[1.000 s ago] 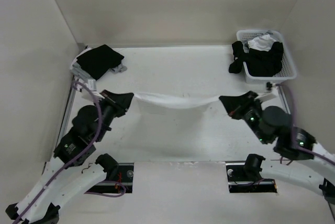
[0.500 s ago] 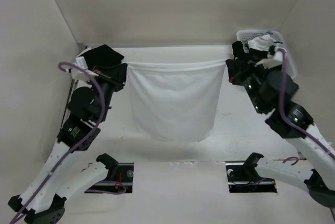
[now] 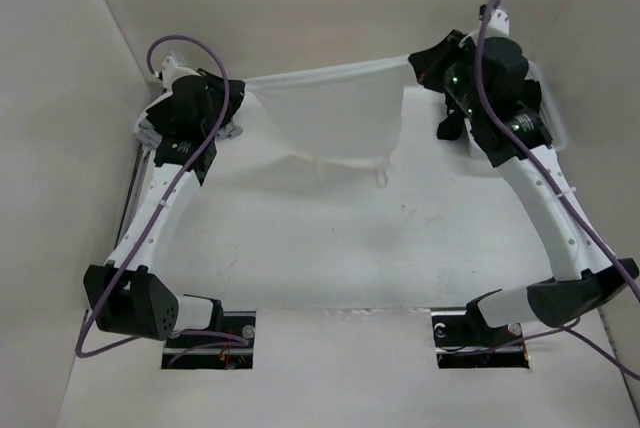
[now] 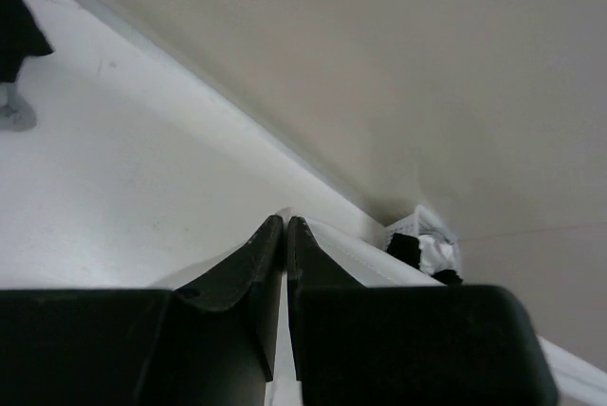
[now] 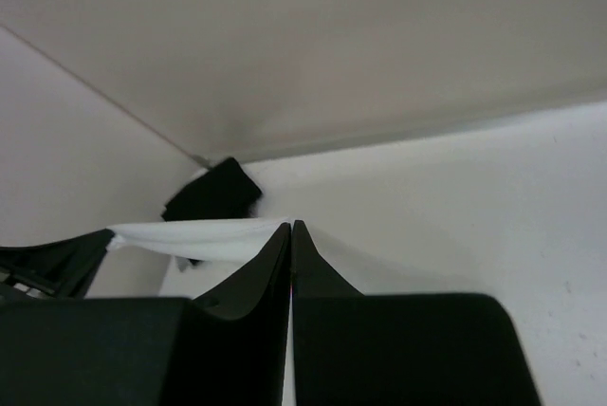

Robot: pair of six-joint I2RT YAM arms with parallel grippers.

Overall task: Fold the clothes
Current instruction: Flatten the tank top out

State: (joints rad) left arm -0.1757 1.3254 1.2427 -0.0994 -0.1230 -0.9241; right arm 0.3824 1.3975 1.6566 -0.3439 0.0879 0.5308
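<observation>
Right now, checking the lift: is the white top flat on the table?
No, the white top hangs stretched between the left gripper and right gripper.

Soft, even light from overhead fills the top view, bright without glare on the white table (image 3: pixel 330 248) or the cream walls (image 3: pixel 330 8). The white top (image 3: pixel 330 113) casts only a faint grey shadow on the surface below it, and its pale cloth barely stands out from the background. Both wrist views are dimmer. The left gripper's fingers (image 4: pixel 251 273) and the right gripper's fingers (image 5: pixel 261 268) fill the lower half as blurred, near-featureless black masses. The far basket (image 4: pixel 422 226) looks soft, possibly out of focus.
</observation>
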